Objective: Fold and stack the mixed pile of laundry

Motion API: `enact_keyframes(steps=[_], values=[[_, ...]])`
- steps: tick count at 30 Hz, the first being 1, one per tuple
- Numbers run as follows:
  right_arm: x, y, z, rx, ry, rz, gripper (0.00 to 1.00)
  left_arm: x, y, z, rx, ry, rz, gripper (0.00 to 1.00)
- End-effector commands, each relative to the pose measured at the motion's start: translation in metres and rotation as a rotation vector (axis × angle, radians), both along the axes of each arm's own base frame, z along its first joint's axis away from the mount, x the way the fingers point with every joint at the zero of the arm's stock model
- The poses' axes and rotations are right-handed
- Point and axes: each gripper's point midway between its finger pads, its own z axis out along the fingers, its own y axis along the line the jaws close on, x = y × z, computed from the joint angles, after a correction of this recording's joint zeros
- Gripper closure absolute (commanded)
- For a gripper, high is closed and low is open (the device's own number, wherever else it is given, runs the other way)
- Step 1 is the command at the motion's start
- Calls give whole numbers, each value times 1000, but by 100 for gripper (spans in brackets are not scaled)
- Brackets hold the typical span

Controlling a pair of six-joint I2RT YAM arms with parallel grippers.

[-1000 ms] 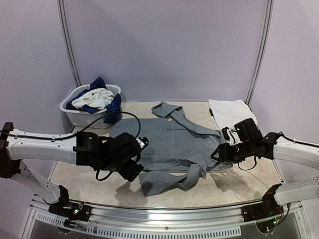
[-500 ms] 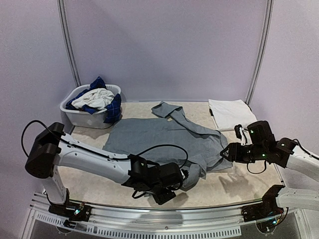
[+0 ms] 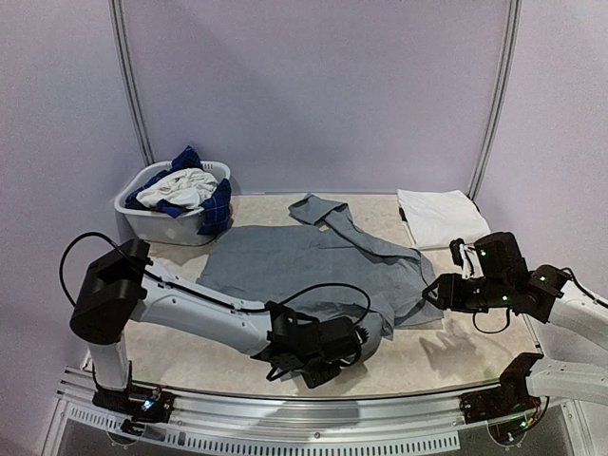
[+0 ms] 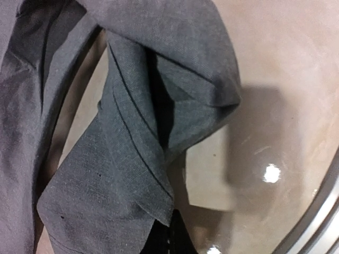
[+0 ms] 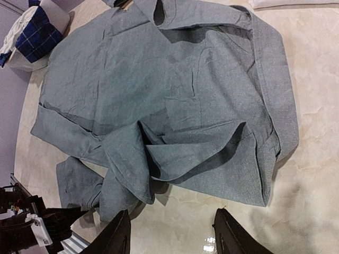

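The grey shirt (image 3: 313, 271) lies spread across the middle of the table (image 3: 456, 351), mostly flat, with its collar end toward the right and a sleeve (image 3: 318, 209) folded over at its far edge. Its near right portion is bunched into loose folds. The left gripper (image 3: 331, 347) sits at the shirt's near edge, low over the table. In the left wrist view a folded flap of the shirt's grey cloth (image 4: 143, 132) runs down to the dark fingertips (image 4: 170, 241) at the bottom of the picture and casts a shadow on the tabletop beside it, so the claw appears pinched together on the shirt's near sleeve, though little of the fingers shows. The right gripper (image 3: 446, 293) hangs just beside the shirt's right edge. The right wrist view shows its two fingers (image 5: 119, 235) spread apart with only bare tabletop between them, short of the shirt's edge and touching no cloth. Beyond the shirt's far left corner stands the white basket (image 3: 142, 217), holding the rest of the laundry pile (image 3: 185, 188), blue plaid and white pieces heaped above its rim, one plaid piece draping over the side nearest the shirt. Beyond the shirt's far right corner lies a folded white piece (image 3: 437, 214), flat and apart from the shirt.
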Motion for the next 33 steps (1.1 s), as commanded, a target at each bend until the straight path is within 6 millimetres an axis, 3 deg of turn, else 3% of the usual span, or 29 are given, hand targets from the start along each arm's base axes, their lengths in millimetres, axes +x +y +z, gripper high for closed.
enact_keyframes(steps=[1,7,10,12,17,24,29,33], values=[[-5,-4,-6,-17,11,-3,46,-20,-24,40,-140,63,-58,100],[-3,-4,-8,-13,8,-6,46,-38,-40,131,-425,200,-111,100],[-4,-3,-7,-14,9,-6,46,-42,-44,149,-487,287,-111,100],[-3,-4,-6,-13,4,-8,46,-42,-48,152,-520,354,-97,100],[1,-1,-3,-1,-10,-4,46,-15,-57,157,-623,467,-4,100],[4,8,-7,14,4,22,46,56,-51,170,-810,504,264,100],[8,15,-9,29,5,35,46,108,-29,151,-907,541,481,99],[11,22,-11,40,14,55,46,151,11,120,-984,549,707,78]])
